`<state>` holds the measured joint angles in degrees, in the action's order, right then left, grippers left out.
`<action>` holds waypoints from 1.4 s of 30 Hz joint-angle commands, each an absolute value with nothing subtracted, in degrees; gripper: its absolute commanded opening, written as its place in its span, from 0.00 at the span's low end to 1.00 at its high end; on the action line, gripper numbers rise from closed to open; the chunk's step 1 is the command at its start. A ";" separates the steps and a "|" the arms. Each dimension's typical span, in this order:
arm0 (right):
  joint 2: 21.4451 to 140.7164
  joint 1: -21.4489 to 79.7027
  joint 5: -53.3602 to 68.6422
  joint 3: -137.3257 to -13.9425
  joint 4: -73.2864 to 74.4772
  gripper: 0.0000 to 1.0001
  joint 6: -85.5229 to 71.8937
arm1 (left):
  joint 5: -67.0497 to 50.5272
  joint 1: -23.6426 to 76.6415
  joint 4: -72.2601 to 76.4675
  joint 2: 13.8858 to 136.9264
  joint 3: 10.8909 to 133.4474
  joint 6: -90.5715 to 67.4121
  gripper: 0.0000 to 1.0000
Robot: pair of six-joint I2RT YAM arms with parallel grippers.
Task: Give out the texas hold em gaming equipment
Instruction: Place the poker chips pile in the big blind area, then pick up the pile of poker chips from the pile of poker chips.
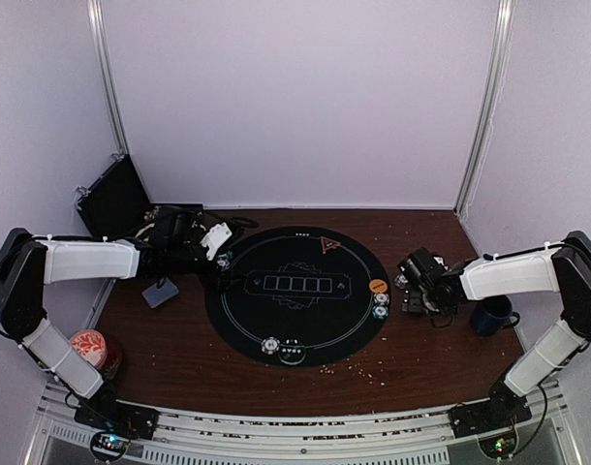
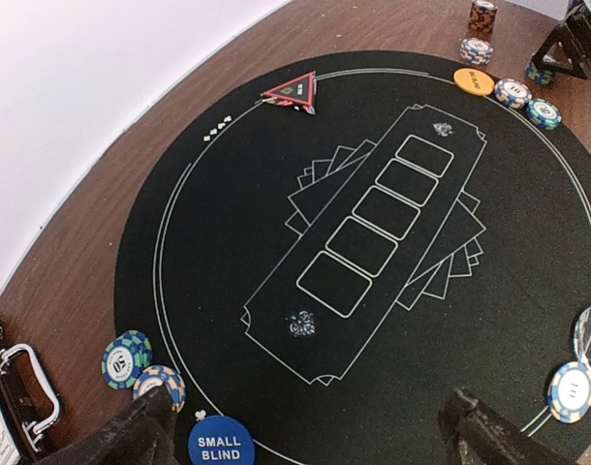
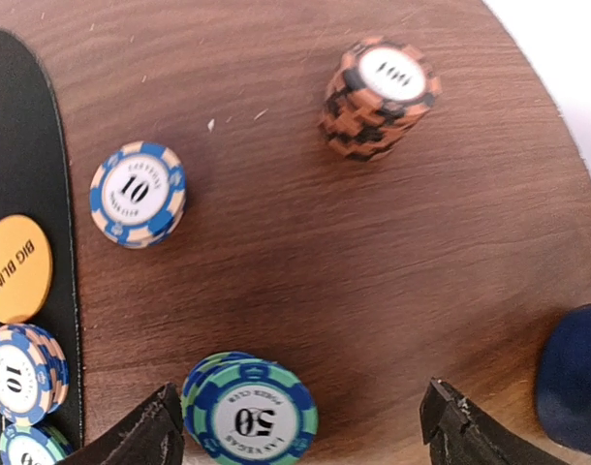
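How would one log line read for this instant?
left gripper: open, over mat | right gripper: open, over 50-chip stack | nothing held

Walls (image 1: 305, 97): plain white, back and both sides
Corners: silver metal uprights (image 1: 107, 77)
Table (image 1: 179, 349): dark brown wood grain, pale crumbs (image 1: 373, 366) near front
Near edge: slotted aluminium rail (image 1: 305, 433)
Light: even, diffuse

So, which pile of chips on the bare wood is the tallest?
The orange-and-black pile marked 100; the blue 10 pile and green 50 pile are lower.
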<state>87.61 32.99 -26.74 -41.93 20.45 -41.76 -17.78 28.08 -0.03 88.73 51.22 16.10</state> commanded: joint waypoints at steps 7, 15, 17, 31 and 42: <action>90.44 32.61 -25.34 -42.02 17.95 0.83 -40.84 | -17.67 27.88 2.41 89.14 52.19 15.73 0.98; 90.40 32.61 -24.23 -41.39 16.83 0.67 -40.61 | -17.58 27.94 2.37 89.09 52.19 15.73 0.98; 90.39 32.60 -23.94 -41.32 16.58 0.66 -40.62 | -17.58 27.93 2.40 89.09 52.16 15.73 0.98; 91.36 32.61 -22.86 -41.13 15.44 0.62 -40.19 | -17.83 27.90 2.39 89.28 52.18 15.69 0.98; 93.36 32.70 -22.37 -41.63 15.08 0.62 -40.00 | -17.76 27.93 2.37 89.30 52.23 15.73 0.98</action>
<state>92.31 32.99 -22.46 -41.71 15.11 -40.40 -17.76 28.08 -0.01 88.73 51.22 16.10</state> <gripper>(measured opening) 0.625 0.978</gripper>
